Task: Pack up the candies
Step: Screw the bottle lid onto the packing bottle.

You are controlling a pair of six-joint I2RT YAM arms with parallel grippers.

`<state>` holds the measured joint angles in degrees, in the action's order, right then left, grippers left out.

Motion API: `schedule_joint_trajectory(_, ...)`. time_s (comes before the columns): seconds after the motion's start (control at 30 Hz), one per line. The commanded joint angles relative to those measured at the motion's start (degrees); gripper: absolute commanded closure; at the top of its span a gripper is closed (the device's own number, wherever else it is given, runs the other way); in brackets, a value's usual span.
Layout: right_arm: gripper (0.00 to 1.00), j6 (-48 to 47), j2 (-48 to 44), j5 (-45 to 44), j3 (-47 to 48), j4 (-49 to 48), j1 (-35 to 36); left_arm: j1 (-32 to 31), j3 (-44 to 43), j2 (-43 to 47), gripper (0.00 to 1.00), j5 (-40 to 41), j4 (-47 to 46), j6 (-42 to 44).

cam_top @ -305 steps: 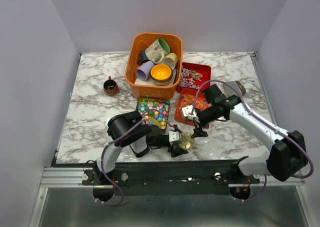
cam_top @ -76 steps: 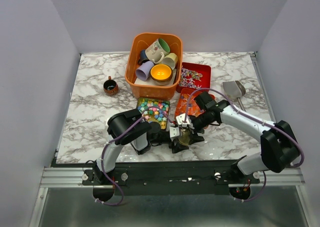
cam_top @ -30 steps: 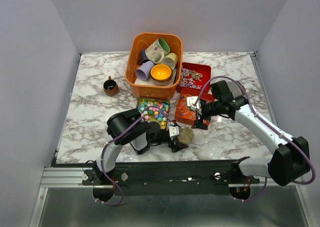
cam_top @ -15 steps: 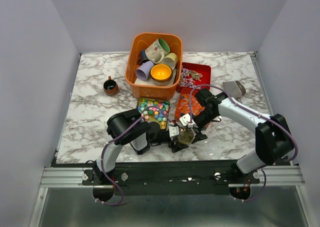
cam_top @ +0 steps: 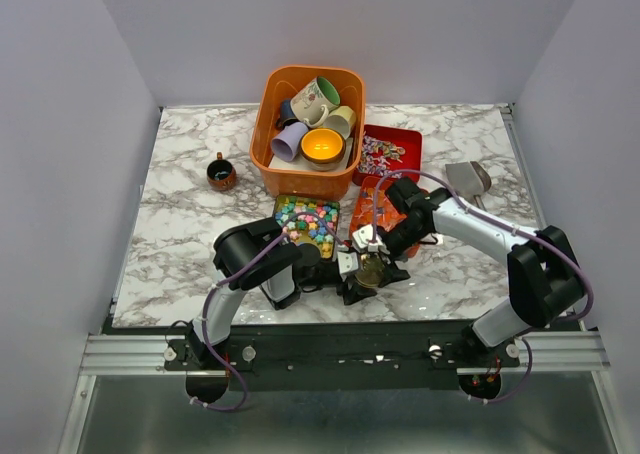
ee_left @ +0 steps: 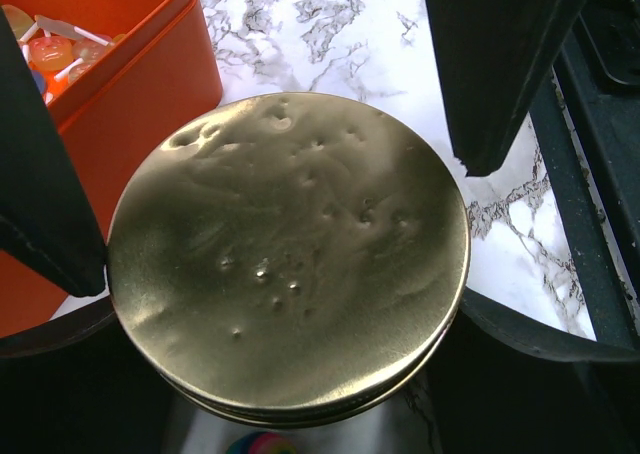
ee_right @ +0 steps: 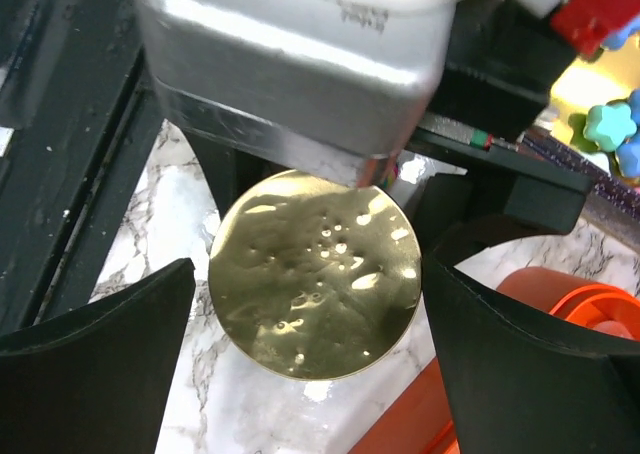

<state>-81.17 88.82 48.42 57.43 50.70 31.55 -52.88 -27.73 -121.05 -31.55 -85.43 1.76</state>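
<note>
A small glass jar with a gold lid [cam_top: 372, 271] stands near the table's front edge. My left gripper [cam_top: 362, 277] is shut on the jar; in the left wrist view its fingers [ee_left: 50, 224] press the sides under the lid [ee_left: 290, 254]. A multicolour candy [ee_left: 255, 444] shows below the lid's rim. My right gripper [cam_top: 380, 256] is open and straddles the lid [ee_right: 315, 274] with gaps on both sides. Multicolour candies [cam_top: 306, 220], speckled candies [cam_top: 380, 155] and orange-red candies [cam_top: 380, 212] lie in trays behind the jar.
An orange basket [cam_top: 272, 164] with several mugs stands at the back centre. A small dark cup [cam_top: 221, 172] sits to its left. A metal scoop [cam_top: 468, 179] lies at the right. The orange tray's wall [ee_left: 130, 104] is close beside the jar.
My right gripper has come down from over the orange-red candy tray to the jar and now straddles its lid. My left gripper and the jar have moved a little toward the back.
</note>
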Motion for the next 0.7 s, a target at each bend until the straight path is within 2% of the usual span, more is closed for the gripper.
schedule_joint_trajectory(0.0, 0.0, 4.0, -1.4, -3.2, -3.1, -3.5, 0.3, -0.6, 1.5, -2.2, 1.0, 0.9, 2.8, 1.3)
schedule_joint_trajectory(0.2, 0.01, 2.3, -0.4, -4.8, -3.0, -1.7, 0.3, -0.6, 1.4, -2.3, 1.0, 0.8, 2.5, 1.3)
schedule_joint_trajectory(0.33, 0.07, 4.5, -0.7, -4.0, -2.7, -2.6, 0.2, -0.6, 1.6, -2.2, 1.0, 1.0, 2.4, 1.2)
schedule_joint_trajectory(0.53, 0.21, 14.0, -3.4, -5.6, -6.9, -9.6, 0.5, -0.6, 1.8, -2.0, 1.0, 1.5, 2.2, 1.1)
schedule_joint_trajectory(0.67, 0.3, 21.3, -5.7, -11.2, -11.4, -13.9, 1.9, -0.6, 2.0, -1.8, 1.0, 1.5, 2.2, 1.1)
